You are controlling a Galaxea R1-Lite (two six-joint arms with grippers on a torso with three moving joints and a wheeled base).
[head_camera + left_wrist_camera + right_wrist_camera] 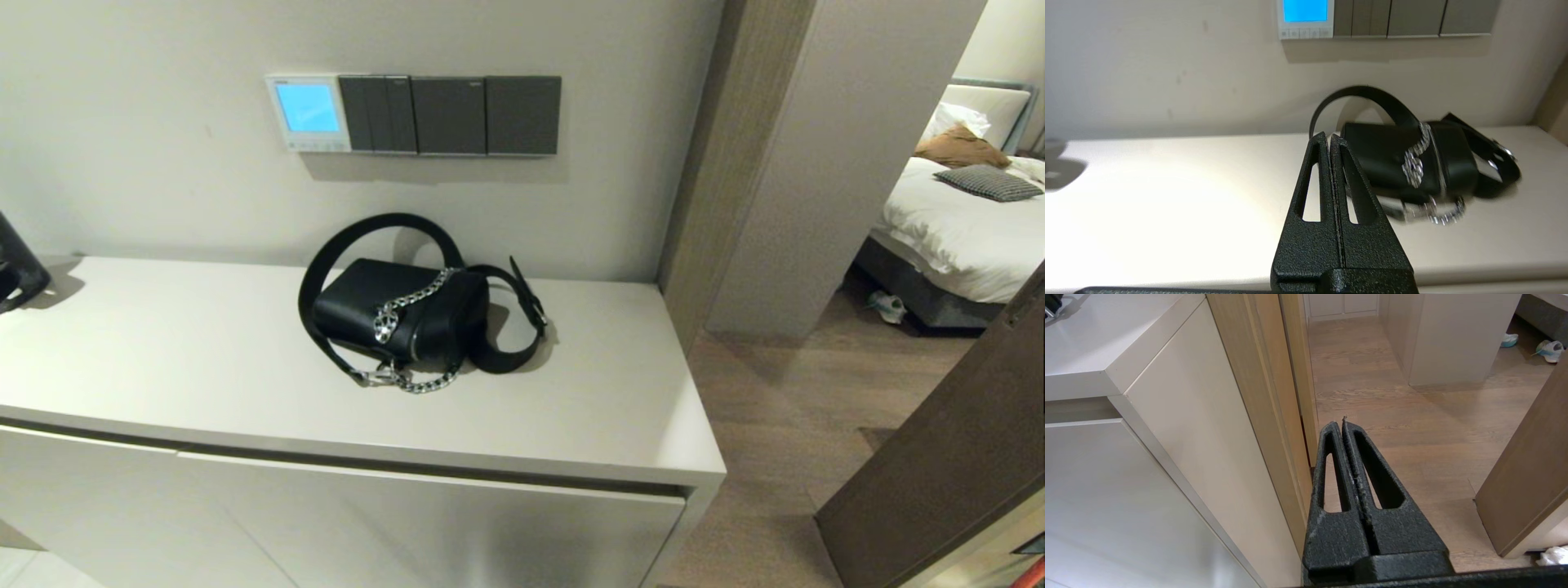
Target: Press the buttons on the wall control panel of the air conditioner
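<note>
the air conditioner's wall control panel (309, 113) glowed blue on the wall above a black handbag (400, 314), its buttons (1304, 33) too small to read and its top cut off in the left wrist view. the left gripper (1329, 136), pressed closed and empty, hung below the panel; the right gripper (1342, 424), also closed, idled beside the cabinet (1167, 416).

the air conditioner's wall control panel (308, 113) hangs on the wall above the cabinet (163, 359), with three switch plates (450, 115) touching it on its right and the buttons (315, 145) along its lower edge; a bag (400, 314) lies on the cabinet below them
</note>
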